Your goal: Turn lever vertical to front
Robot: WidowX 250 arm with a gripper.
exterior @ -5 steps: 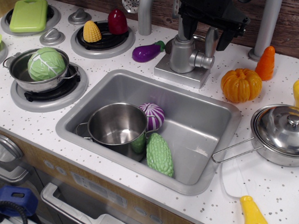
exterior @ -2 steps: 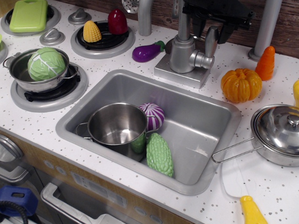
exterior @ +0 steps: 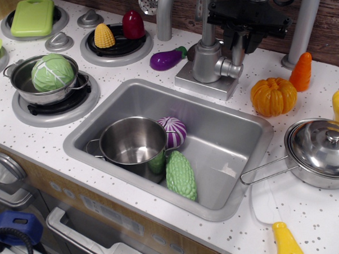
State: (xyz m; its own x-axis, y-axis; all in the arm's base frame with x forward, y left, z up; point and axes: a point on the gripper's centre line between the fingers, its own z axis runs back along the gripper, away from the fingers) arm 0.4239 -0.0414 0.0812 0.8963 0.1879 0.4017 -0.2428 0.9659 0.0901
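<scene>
The lever is a silver-grey paddle standing upright on a short stub at the right side of the cylindrical faucet body, behind the sink. My black gripper hangs just above it. Its jaws stand apart, one on each side of the paddle's top, and do not visibly press on it. The paddle's upper end is partly hidden by the gripper. The thick curved spout pipe rises to the left of the faucet body.
The sink holds a steel pot, a purple-white onion and a green bumpy vegetable. An eggplant lies left of the faucet base. A pumpkin, a carrot and a lidded pan are to the right. A grey post stands behind.
My gripper has shifted slightly right. The lever and faucet have not visibly moved.
</scene>
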